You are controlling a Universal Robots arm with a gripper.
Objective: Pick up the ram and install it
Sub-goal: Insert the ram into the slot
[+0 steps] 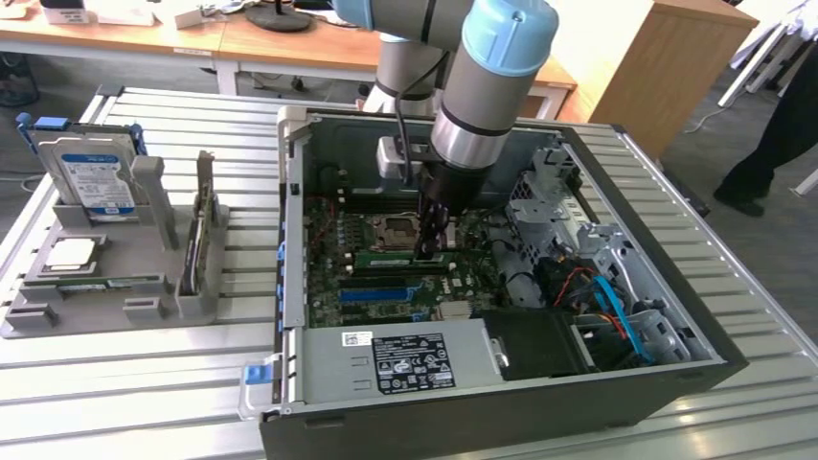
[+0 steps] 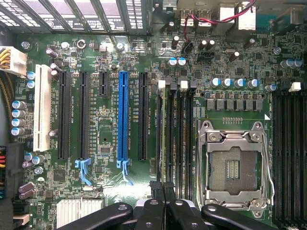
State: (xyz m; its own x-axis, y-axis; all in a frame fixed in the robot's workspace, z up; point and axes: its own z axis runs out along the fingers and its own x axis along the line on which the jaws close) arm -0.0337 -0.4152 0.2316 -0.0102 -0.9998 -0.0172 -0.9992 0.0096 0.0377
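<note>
The hand (image 1: 432,251) reaches straight down into the open case (image 1: 665,316) in the exterior view. Its fingers are together, with the tips on or just above a green strip that I take for the ram (image 1: 390,258), which lies along the slots beside the socket (image 1: 401,228). I cannot tell whether the tips pinch the ram or only bear on it. The risk is that if the stick sits skewed in its slot, downward force could bend it or strain the board (image 1: 335,251). The tips are near one end, so the far end may fail to seat.

In the wrist view the hand (image 2: 163,191) shows its fingers closed, right over the slots (image 2: 178,134), with the bare socket (image 2: 233,167) just beside them. I cannot separate the ram from the slots there. A sideways slip could put the tips on the socket's exposed contacts. Latches (image 2: 161,84) that are not fully back could block seating.
</note>
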